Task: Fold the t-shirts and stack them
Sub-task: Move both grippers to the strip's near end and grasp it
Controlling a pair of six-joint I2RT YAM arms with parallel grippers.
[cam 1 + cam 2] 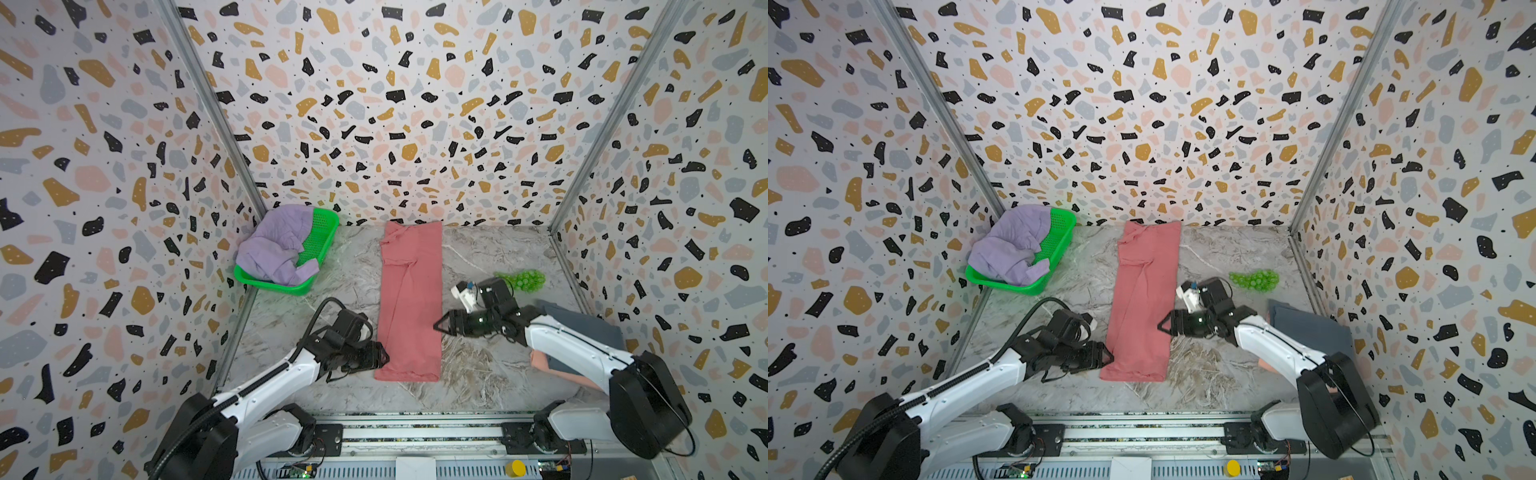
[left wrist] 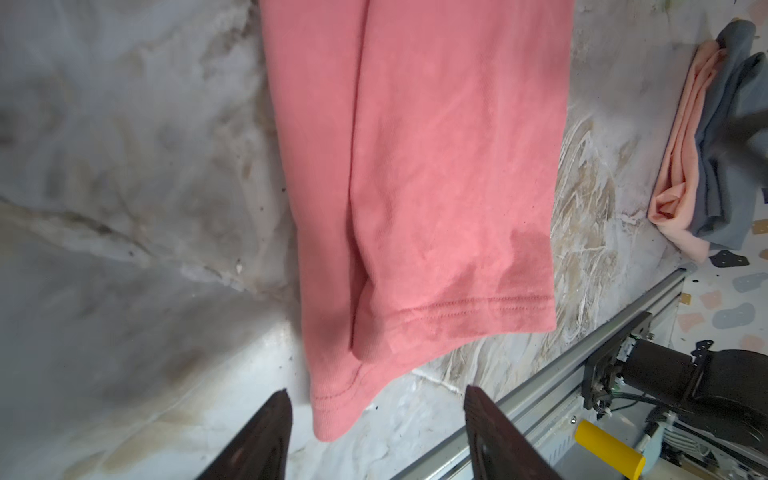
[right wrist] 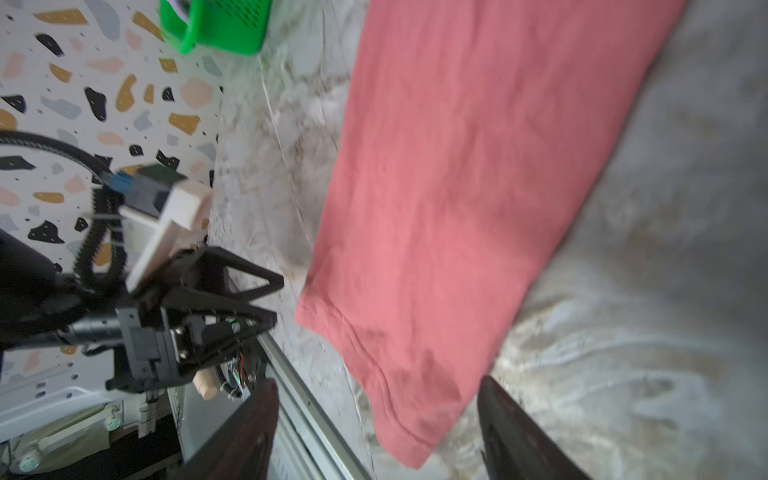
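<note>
On the grey marbled surface (image 1: 490, 374), centre, I see the coral-red cotton t-shirt (image 1: 409, 299) folded into a long strip; my left hand (image 1: 384, 358) and right hand (image 1: 437, 326) flank it, both spread, holding nothing.

Terrazzo-patterned walls (image 1: 415, 104) enclose a grey marbled tabletop (image 1: 498, 257) with aluminium corner posts (image 1: 210, 104).

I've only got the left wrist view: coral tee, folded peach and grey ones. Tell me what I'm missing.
Observer: A lilac t-shirt lies crumpled in a green mesh basket, far left corner.
Operator: Report the right gripper.
Observer: Right gripper is open at the coral t-shirt's right edge, clamping nothing.
Operator: List other clutter.
Observer: Green balls cluster near the right wall.
</note>
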